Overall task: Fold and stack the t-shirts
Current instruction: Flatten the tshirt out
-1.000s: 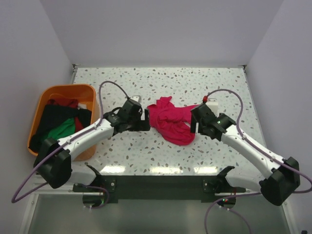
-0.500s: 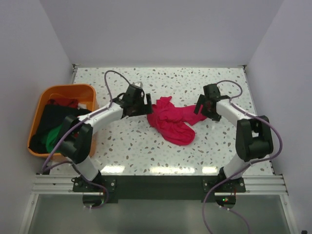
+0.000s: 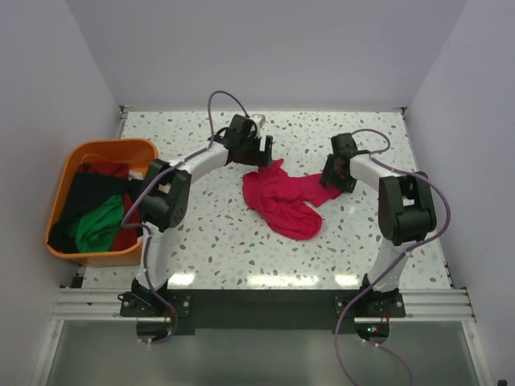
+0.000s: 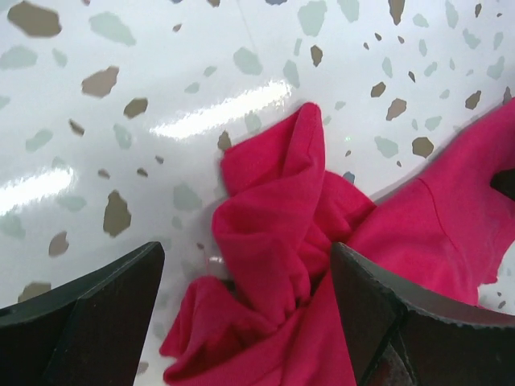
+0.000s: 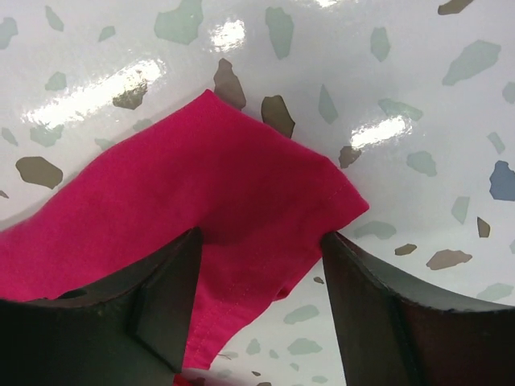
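Observation:
A crimson-pink t-shirt point(image 3: 282, 197) lies crumpled in the middle of the table. My left gripper point(image 3: 259, 154) is open just above its far left bunched corner point(image 4: 278, 233), the fingers either side of the folds. My right gripper point(image 3: 331, 178) is open over the shirt's right end, a flat hemmed corner point(image 5: 241, 209) between the fingers. Green point(image 3: 98, 225), black point(image 3: 88, 193) and dark red point(image 3: 103, 169) shirts lie piled in the orange tub point(image 3: 76, 157) at the left.
The speckled white table point(image 3: 209, 233) is walled at the back and both sides. Purple cables loop above both arms. The tub stands at the left table edge.
Both arms have reached farther back. The left gripper moved from the shirt's left side up to its far left corner; the right gripper moved to the shirt's right end. The shirt has barely shifted.

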`<state>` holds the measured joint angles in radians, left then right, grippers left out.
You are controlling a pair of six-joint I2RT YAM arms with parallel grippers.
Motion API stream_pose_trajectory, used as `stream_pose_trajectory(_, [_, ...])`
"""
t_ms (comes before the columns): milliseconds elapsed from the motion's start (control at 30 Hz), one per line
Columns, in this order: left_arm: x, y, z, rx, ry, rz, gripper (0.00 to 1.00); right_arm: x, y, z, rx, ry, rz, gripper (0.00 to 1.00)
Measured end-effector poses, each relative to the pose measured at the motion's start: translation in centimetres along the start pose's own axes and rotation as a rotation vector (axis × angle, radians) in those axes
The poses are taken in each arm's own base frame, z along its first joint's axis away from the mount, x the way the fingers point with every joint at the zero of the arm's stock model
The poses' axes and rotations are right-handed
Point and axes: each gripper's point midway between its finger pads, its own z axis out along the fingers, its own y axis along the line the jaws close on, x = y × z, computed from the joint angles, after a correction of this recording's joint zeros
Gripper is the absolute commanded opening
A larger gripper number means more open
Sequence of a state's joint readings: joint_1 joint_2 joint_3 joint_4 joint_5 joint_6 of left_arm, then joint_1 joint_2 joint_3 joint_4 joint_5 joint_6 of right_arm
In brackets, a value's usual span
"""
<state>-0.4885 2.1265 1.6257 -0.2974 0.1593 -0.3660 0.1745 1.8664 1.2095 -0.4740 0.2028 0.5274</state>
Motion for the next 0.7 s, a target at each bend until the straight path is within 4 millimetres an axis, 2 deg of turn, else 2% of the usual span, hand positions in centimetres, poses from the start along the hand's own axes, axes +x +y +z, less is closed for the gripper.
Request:
stream_pose_trajectory(200, [-0.4,-2.1,4.2,0.028,0.026,0.145,0.89,0.1,0.2,0.1,-0.015,0.003,-0.016,0.4])
stream_pose_trajectory(233, [-0.2,-2.6,5.0,0.028,0.033,0.166,0.86,0.2,0.2,0.2,-0.017,0.002,-0.018,0.31])
stream_pose_trajectory(300, [0.4,-3.4,6.5,0.018,0.046,0.202,0.79,0.2,0.1,0.3,-0.019,0.0,-0.03,0.24])
stream_pose_trajectory(333, [0.2,-3.9,6.8,0.02,0.041,0.212,0.69,0.2,0.1,0.3,-0.021,-0.001,-0.033,0.16])
stream_pose_trajectory(400, [0.3,-4.4,7.2,0.014,0.042,0.226,0.54,0.1,0.2,0.3,-0.025,-0.002,-0.044,0.09])
stream_pose_trajectory(433, [0.2,-4.4,7.4,0.007,0.042,0.227,0.29,0.1,0.2,0.3,-0.026,-0.005,-0.051,0.02])
stream_pose_trajectory(500, [0.2,-4.0,7.5,-0.018,0.044,0.22,0.0,0.0,0.2,0.3,-0.03,-0.006,-0.064,0.0])
stream_pose_trajectory(600, [0.1,-3.2,7.5,-0.06,0.043,0.228,0.0,0.0,0.3,0.1,-0.043,-0.007,-0.083,0.0])
stream_pose_trajectory(700, [-0.3,-2.8,7.2,-0.088,0.03,0.23,0.0,-0.6,0.4,-1.0,-0.057,-0.029,-0.1,0.0])
